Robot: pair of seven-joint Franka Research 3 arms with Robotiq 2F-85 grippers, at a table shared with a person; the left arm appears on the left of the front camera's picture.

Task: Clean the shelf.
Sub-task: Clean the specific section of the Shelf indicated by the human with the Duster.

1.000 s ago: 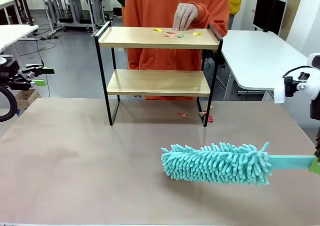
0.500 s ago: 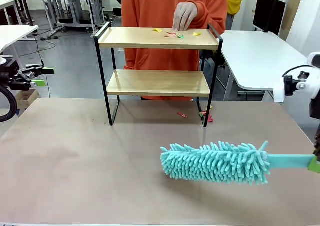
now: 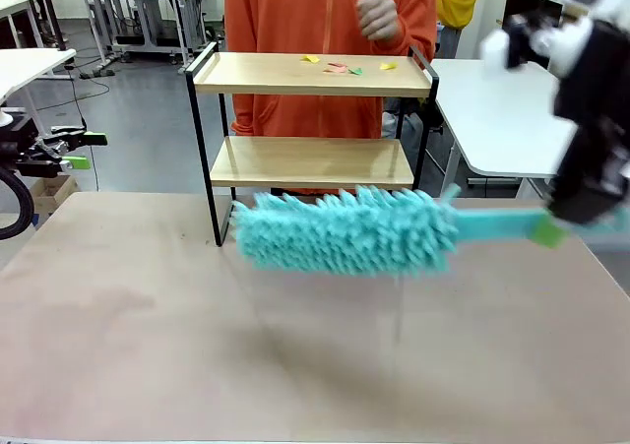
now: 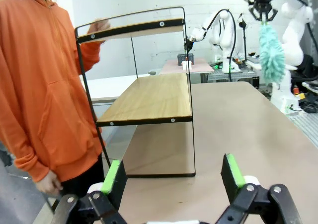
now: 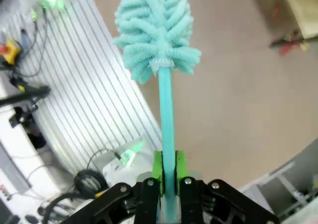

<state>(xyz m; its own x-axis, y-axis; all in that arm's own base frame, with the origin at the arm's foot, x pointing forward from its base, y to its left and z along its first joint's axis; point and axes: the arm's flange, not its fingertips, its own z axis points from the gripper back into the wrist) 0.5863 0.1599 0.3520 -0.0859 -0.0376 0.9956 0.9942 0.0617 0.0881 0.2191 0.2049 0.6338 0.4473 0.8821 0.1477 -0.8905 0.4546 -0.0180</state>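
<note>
The right hand [image 3: 543,230] is clamped on the flat turquoise handle [image 3: 492,222] of a fluffy turquoise duster [image 3: 345,232]; in the right wrist view its green pads [image 5: 158,165] press the handle [image 5: 166,114] from both sides, and the duster head [image 5: 156,30] sticks straight out ahead of the hand [image 5: 169,159] above the brown desk [image 5: 238,85]

From the front, this hand sits at the right side, blurred, at about the height of the shelf's lower board [image 3: 305,160]. The duster lies level and off the desk [image 3: 197,346], with a faint shadow under it. Its head spans the front of the shelf [image 3: 266,70] from near the left front leg to the right one, just below the lower board; whether it touches the frame I cannot tell

The shelf stands at the far middle of the desk, beyond and to the left of the right hand. Small coloured paper scraps [image 3: 340,67] lie on its top board towards the right

The left hand [image 3: 84,150] hangs at the left edge, off the desk and well apart from the shelf, with its jaws spread wide and nothing between them. In the left wrist view the shelf [image 4: 149,97] shows end-on ahead of the hand [image 4: 173,164], with the duster [image 4: 271,47] far beyond it

A person in an orange hoodie [image 3: 295,31] stands behind the shelf, with a fist [image 3: 377,16] raised above the top board
</note>
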